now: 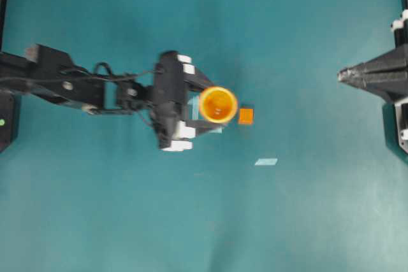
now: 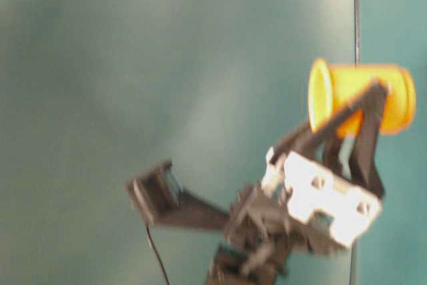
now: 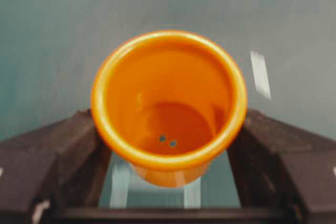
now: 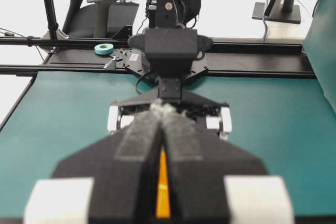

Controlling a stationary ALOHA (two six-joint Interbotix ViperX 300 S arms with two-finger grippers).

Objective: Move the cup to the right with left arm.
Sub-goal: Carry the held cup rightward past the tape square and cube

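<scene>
On the left of the overhead view we see the left arm [image 1: 57, 81] reaching toward the middle of the teal table [image 1: 127, 221], and its claw [image 1: 213, 105] is grasping the cup [image 1: 218, 104], with one finger [image 3: 47, 156] pressed on each side of the yellow-orange wall. The cup stands upright with its mouth up near the centre of the table, and just beside it on the right lies a small orange cube [image 1: 245, 116], while a pale strip of tape [image 1: 266, 162] lies a little lower and further right. At the right edge we see the right claw [image 1: 344, 76], which is clenched, its two fingers [image 4: 136, 145] meeting at the tips, well apart from the cup.
</scene>
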